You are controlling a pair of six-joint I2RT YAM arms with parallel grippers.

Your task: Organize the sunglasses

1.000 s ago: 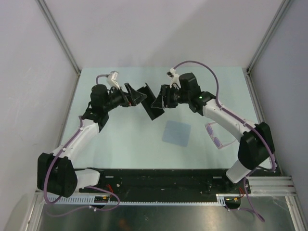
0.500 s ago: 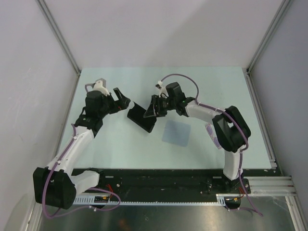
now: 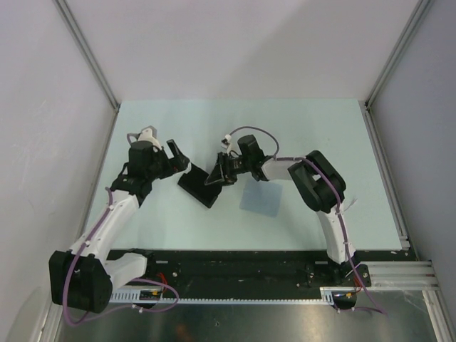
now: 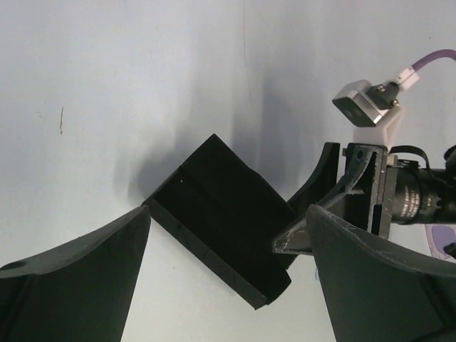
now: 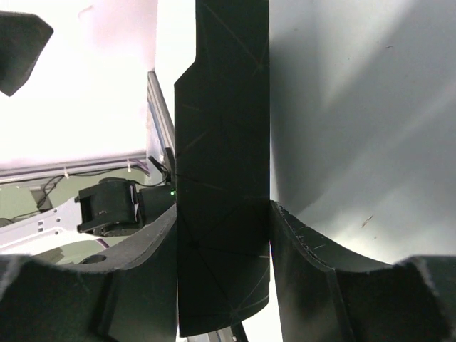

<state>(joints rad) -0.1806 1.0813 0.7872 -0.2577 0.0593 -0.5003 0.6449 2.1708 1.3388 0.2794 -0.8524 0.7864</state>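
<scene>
Robot lab cell: white panel walls (image 3: pixel 235 50), aluminium frame posts (image 3: pixel 86 53), pale mint tabletop (image 3: pixel 320 128).

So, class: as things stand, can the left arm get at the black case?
Probably yes: the left gripper stands open beside the free end of the black case; the right gripper clamps only its other end.

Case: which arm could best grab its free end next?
Left. The left tool is open and empty beside the free end of the case. The right tool is clamped on the other end, so it is busy.
</scene>
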